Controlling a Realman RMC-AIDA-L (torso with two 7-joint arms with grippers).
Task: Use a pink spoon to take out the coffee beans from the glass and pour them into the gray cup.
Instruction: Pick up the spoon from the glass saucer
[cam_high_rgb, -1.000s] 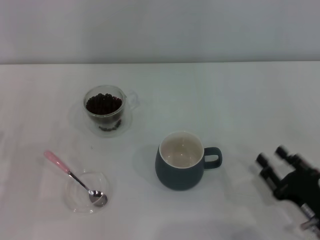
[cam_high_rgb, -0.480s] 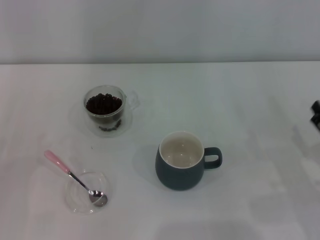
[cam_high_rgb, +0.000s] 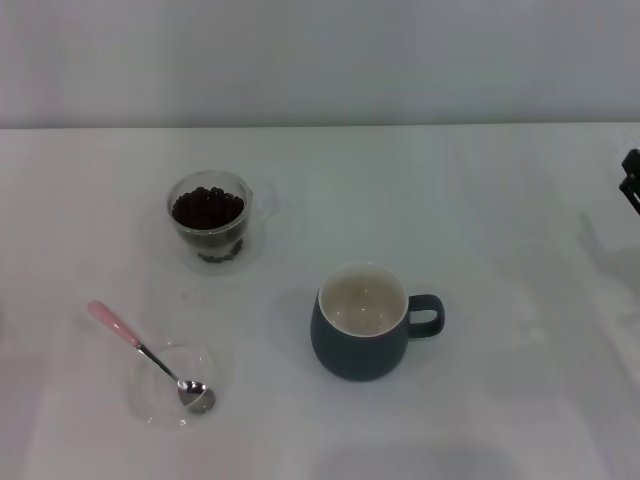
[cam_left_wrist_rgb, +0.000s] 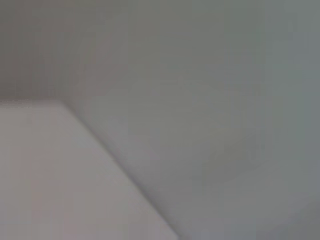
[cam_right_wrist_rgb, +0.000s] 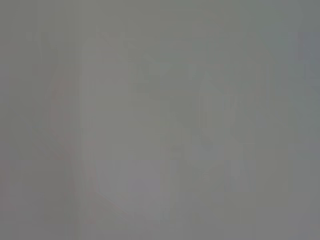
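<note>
In the head view the glass (cam_high_rgb: 208, 230) stands at the back left of the white table, holding a heap of coffee beans (cam_high_rgb: 207, 208). The gray cup (cam_high_rgb: 362, 322) sits near the middle with its handle pointing right and its cream inside bare. At the front left the pink spoon (cam_high_rgb: 128, 337) lies with its silver bowl resting in a shallow clear dish (cam_high_rgb: 172, 386). Only a dark sliver of my right gripper (cam_high_rgb: 632, 182) shows at the right edge, far from everything. My left gripper is out of view. Both wrist views show only blank grey surface.
The white table (cam_high_rgb: 500, 300) runs back to a pale wall. The shallow clear dish under the spoon's bowl is the only other object.
My right gripper has left the front right of the table, moving back and to the right until only a sliver shows at the edge. The objects have not moved.
</note>
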